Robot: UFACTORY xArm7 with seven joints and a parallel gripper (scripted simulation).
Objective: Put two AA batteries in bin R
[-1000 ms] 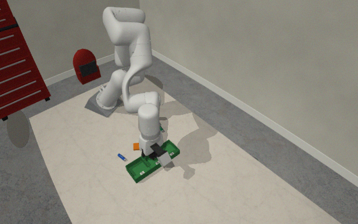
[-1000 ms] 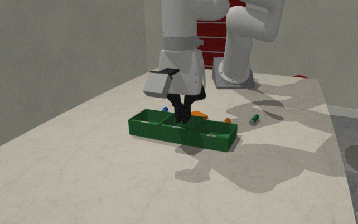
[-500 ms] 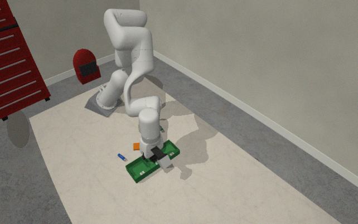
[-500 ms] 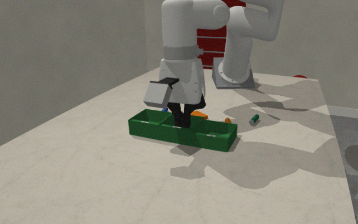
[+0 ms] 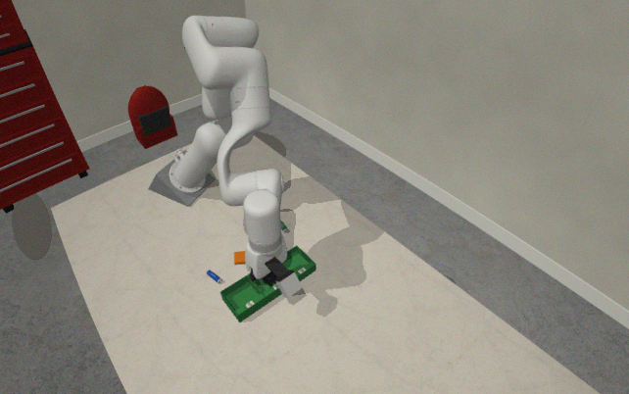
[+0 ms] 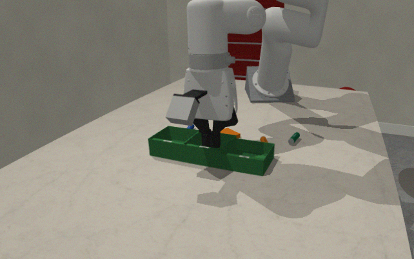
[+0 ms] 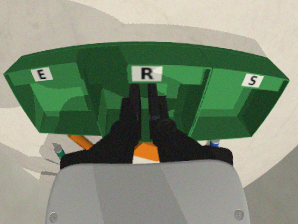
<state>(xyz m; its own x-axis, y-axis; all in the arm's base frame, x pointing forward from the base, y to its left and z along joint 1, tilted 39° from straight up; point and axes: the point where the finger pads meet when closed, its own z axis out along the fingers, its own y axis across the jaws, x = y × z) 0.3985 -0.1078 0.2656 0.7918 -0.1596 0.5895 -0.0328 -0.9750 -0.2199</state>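
The black, tapered gripper [image 7: 145,99] is slightly parted with nothing between its fingers, lowered inside the R compartment [image 7: 145,74]. Its thin green walls [image 6: 206,156] are seen close around the fingers.

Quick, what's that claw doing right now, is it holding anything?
Gripper: jaws nearly shut, holding nothing, lowered over the R bin.

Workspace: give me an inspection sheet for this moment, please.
Surface: pale table, shadowed by the arm.
Job's things: green bins marked E, R, S; blue battery, green battery and an orange one lie outside them.
Clutter: orange block.
Hand: slightly open, nothing seen between the fingers, down in bin R.
Cables: nothing seen.
Surroundings: red drawer cabinet, red helmet, grey floor.
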